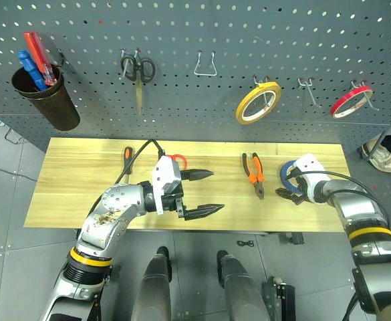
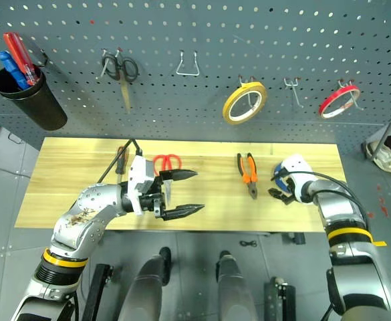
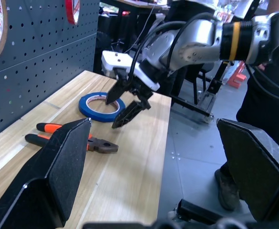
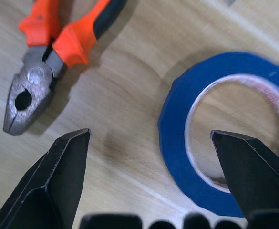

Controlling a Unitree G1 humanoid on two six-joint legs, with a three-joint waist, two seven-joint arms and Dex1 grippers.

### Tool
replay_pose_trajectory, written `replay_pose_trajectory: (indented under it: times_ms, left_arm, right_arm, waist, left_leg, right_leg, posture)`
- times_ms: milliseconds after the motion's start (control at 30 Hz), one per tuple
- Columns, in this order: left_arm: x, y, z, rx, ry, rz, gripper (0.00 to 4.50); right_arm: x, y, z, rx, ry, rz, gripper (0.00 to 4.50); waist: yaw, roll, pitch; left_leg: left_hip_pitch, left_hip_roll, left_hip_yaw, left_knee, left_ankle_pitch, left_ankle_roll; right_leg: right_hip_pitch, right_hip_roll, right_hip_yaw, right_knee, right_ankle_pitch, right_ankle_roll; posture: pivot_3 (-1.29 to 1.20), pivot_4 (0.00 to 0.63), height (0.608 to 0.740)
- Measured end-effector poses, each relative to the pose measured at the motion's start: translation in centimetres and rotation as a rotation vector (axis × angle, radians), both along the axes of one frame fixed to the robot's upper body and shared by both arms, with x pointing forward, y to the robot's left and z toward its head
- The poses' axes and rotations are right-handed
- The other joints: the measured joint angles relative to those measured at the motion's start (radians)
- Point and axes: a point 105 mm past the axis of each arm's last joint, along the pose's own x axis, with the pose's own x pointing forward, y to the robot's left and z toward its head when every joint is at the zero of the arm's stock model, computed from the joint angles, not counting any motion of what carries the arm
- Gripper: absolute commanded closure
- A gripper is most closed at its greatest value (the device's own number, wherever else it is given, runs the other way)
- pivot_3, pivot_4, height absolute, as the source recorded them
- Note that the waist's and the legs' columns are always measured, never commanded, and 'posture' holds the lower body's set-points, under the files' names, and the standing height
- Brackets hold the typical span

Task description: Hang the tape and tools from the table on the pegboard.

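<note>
On the wooden table [image 1: 75,200] the blue tape [image 4: 173,143] lies flat at the right end. My right gripper [image 4: 149,136] is open and tilted down over it, one finger above the hollow centre and the other outside the ring. The orange-and-black pliers [image 1: 253,175] lie just left of the tape. My left gripper [image 1: 215,190] hangs open and empty above the table's front middle, pointing right. Behind it lie the red-handled scissors [image 2: 167,162], partly hidden, and the screwdriver [image 2: 121,157]. The dark-grey pegboard [image 1: 195,107] rises behind the table.
On the pegboard hang a black cup [image 1: 47,97] with red and blue handles in it, small dark scissors [image 1: 138,68], a yellow tape ring [image 1: 257,101] and a red tape ring [image 1: 350,101]. Bare hooks [image 1: 204,65] sit between them. A person's shoe [image 1: 381,158] shows at the right.
</note>
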Motion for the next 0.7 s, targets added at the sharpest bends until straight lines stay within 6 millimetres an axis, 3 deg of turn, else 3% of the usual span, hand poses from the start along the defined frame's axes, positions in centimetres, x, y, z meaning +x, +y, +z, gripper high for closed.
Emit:
replay_pose_trajectory:
  times_ms: [167,300,567,700]
  left_arm:
    - [0.1,0.2,0.5,-0.028,0.001,0.009,0.01]
    - [0.0,0.4,0.4,-0.035,0.009,0.017,0.00]
    - [0.1,0.6,0.5,-0.038,0.016,0.032,0.00]
    - [0.3,0.3,1.0,-0.054,0.009,0.034,0.00]
  right_arm:
    - [0.5,-0.7,-0.5,0.017,0.024,-0.030,0.00]
    - [1.0,-0.5,-0.2,0.022,0.020,-0.008,1.09]
    - [1.3,0.5,-0.4,0.017,0.008,0.066,3.91]
    - [1.0,0.3,-0.5,0.003,-0.022,0.077,4.06]
  waist:
    - [-0.003,0.000,0.015]
    - [-0.005,0.000,0.019]
    - [-0.003,0.000,0.019]
    - [-0.003,-0.001,0.019]
  left_leg:
    - [0.000,0.000,0.000,-0.001,0.000,0.000]
    - [0.000,0.000,0.000,-0.001,0.000,0.000]
    - [0.000,0.000,-0.001,-0.001,0.001,-0.002]
    - [0.000,0.000,-0.001,-0.001,0.001,-0.002]
  right_leg:
    - [0.000,0.000,0.000,0.000,0.000,0.000]
    - [0.000,0.000,0.000,0.000,0.000,0.000]
    - [0.000,0.000,0.000,-0.001,0.000,0.001]
    - [0.000,0.000,0.000,-0.001,0.000,0.001]
  posture:
    - [0.07,0.471,0.740]
    - [0.08,0.465,0.740]
    - [0.09,0.451,0.740]
    - [0.06,0.419,0.740]
